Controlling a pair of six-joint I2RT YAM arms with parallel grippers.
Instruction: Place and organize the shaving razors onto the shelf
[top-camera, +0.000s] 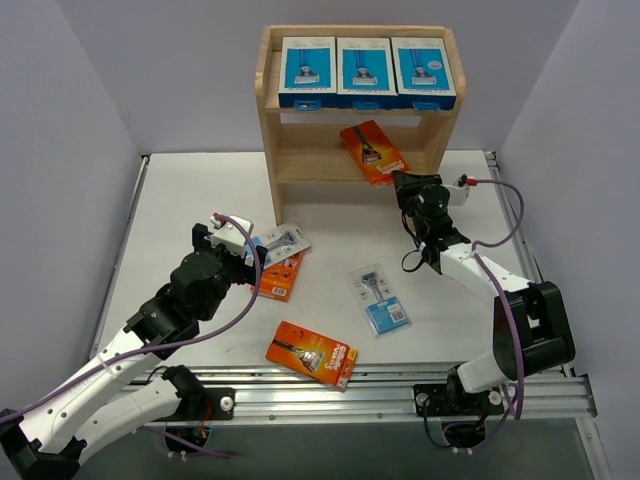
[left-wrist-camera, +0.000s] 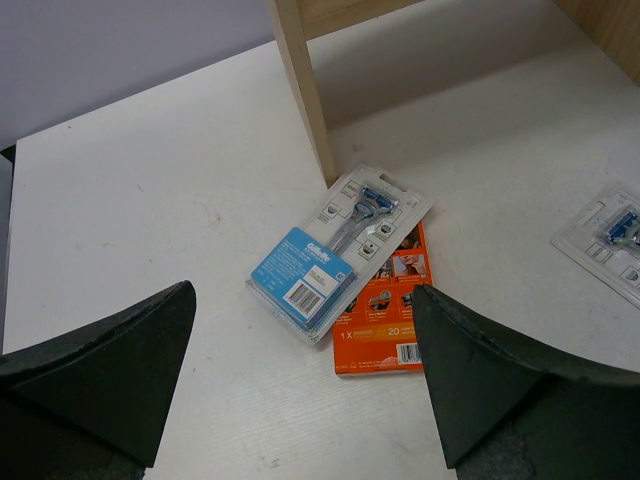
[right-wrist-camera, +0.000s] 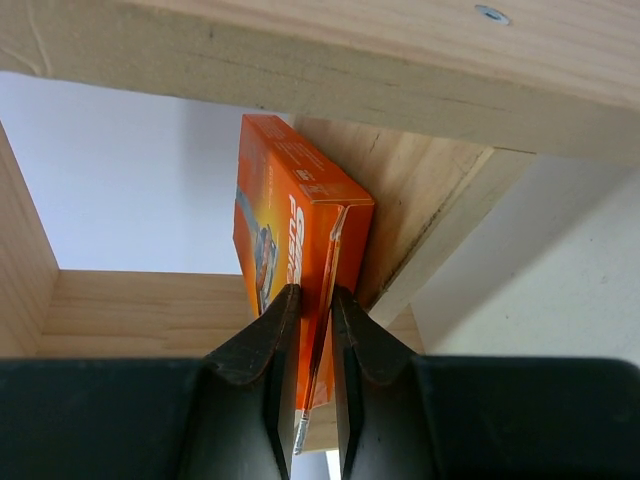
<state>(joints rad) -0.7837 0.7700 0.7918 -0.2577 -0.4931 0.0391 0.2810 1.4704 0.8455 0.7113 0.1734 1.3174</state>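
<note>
I saw the right claw (right-wrist-camera: 310, 330) clenched on the thin edge of a glossy orange cardboard razor box (right-wrist-camera: 280, 200), which sat tilted on the middle tier of the pale raw-wood shelf (top-camera: 268, 120). The left claw (left-wrist-camera: 302, 300) hung released over a clear plastic blister card (left-wrist-camera: 335, 255) that lay flat across a second orange box (left-wrist-camera: 385, 330) on the matte white counter (left-wrist-camera: 150, 200).
</note>
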